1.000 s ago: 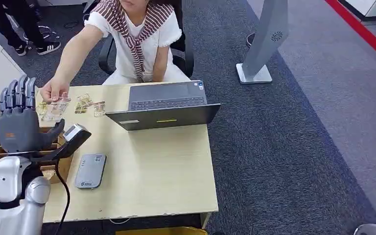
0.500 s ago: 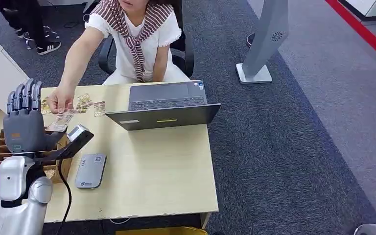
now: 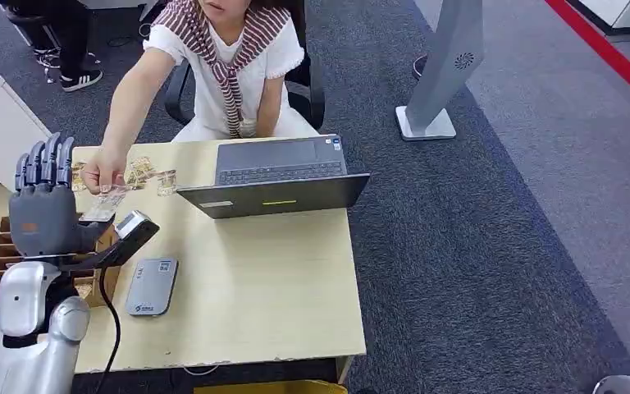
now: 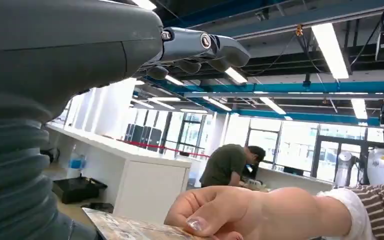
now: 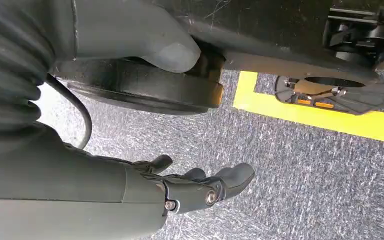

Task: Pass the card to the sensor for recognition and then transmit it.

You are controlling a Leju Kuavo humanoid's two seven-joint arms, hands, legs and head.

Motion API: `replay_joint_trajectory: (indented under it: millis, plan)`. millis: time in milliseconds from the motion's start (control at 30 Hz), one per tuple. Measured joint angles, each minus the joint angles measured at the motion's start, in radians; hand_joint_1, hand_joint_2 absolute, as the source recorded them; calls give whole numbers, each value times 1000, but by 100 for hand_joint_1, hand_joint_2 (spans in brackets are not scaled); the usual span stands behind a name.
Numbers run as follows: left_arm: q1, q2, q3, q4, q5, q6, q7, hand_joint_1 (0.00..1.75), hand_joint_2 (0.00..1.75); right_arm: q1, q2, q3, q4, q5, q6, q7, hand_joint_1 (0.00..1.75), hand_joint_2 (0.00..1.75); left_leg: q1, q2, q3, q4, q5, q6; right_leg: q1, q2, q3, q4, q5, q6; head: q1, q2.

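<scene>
The card (image 3: pixel 105 203) is pinched in a seated person's hand (image 3: pixel 102 171), held out over the left end of the wooden table (image 3: pixel 279 287) and angled down toward the robot. Its lower edge sits just beside the left hand (image 3: pixel 43 215), near the thumb; whether it touches the thumb cannot be told. In the left wrist view the person's hand (image 4: pixel 240 212) holds the card (image 4: pixel 130 229) low and close to the camera, a thumbnail showing on its edge.

The left hand stands upright with the palm facing away from the camera, fingers (image 3: pixel 45 160) straight and spread, thumb out to the side, holding nothing. Just beside the thumb stands the robot's own wrist camera on its dark bracket, its light face tilted up, and a black cable runs down from it. A grey card reader (image 3: pixel 152 286) lies flat on the table near the wrist camera.

The right hand (image 5: pixel 200 187) hangs above grey carpet with a yellow line, its fingers loosely bent and apart, holding nothing.

More small cards (image 3: pixel 152 176) lie on the table in front of the person, next to an open laptop (image 3: pixel 275 176)
</scene>
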Motion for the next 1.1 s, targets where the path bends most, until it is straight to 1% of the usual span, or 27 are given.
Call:
replay_joint_trajectory:
  millis: [33,433,667,1100]
  plan:
    - [0,1,0,1,0,-1,1,175,175,0,0,0,0,0,0,0,0,175,0,0,0,0,0,0,0,0,0,0,0,0,0,0]
    - [0,3,-10,17,29,1,4,175,175,0,0,0,0,15,0,2,0,175,0,0,0,0,0,0,0,0,0,0,0,0,0,0]
    - [0,3,-20,27,64,-7,-9,175,175,-1,0,0,0,16,0,5,0,175,0,0,0,0,0,0,0,0,-1,0,0,0,0,0]
    - [-1,-4,-35,60,75,-5,-18,175,175,-1,0,0,0,18,-1,7,0,175,0,0,-1,0,0,0,0,0,-1,0,0,0,0,0]
